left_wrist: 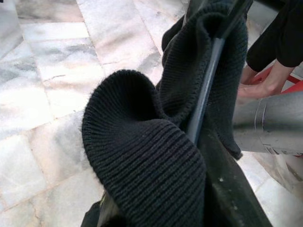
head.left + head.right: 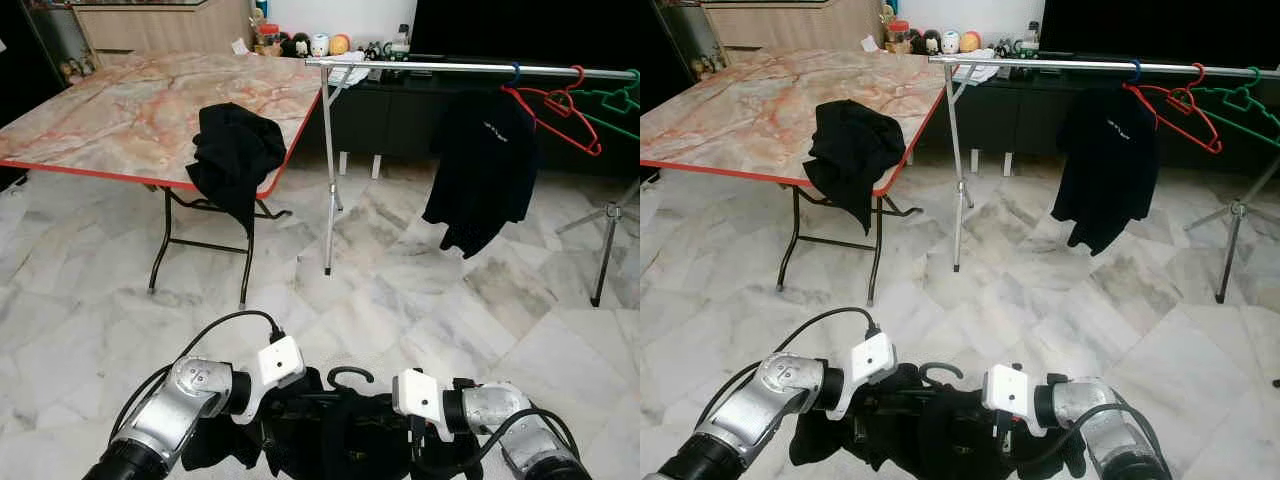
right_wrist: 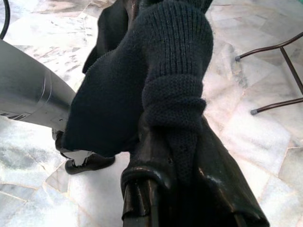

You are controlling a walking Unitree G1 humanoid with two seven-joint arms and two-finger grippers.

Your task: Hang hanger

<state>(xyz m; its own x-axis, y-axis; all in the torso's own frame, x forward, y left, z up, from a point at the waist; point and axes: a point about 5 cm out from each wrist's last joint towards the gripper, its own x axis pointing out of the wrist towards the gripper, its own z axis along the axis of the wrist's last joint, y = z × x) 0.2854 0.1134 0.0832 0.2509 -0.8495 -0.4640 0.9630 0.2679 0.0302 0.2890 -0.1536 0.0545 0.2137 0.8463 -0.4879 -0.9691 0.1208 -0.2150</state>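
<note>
The hanger [image 2: 350,377], black, sits low before us between both arms, its hook rising above the dark knit garment [image 2: 330,430] draped on it. Our left gripper [image 2: 268,428] and right gripper [image 2: 420,440] are buried in that cloth; we cannot tell how either pair of fingers stands. In the left wrist view ribbed knit [image 1: 156,161] folds over a dark bar. Ahead, the clothes rail [image 2: 450,67] carries a black shirt [image 2: 485,170], a red hanger [image 2: 560,110] and a green hanger [image 2: 620,100], cut off at the frame. Another black garment [image 2: 232,160] hangs over the surface's [image 2: 120,110] near red edge.
</note>
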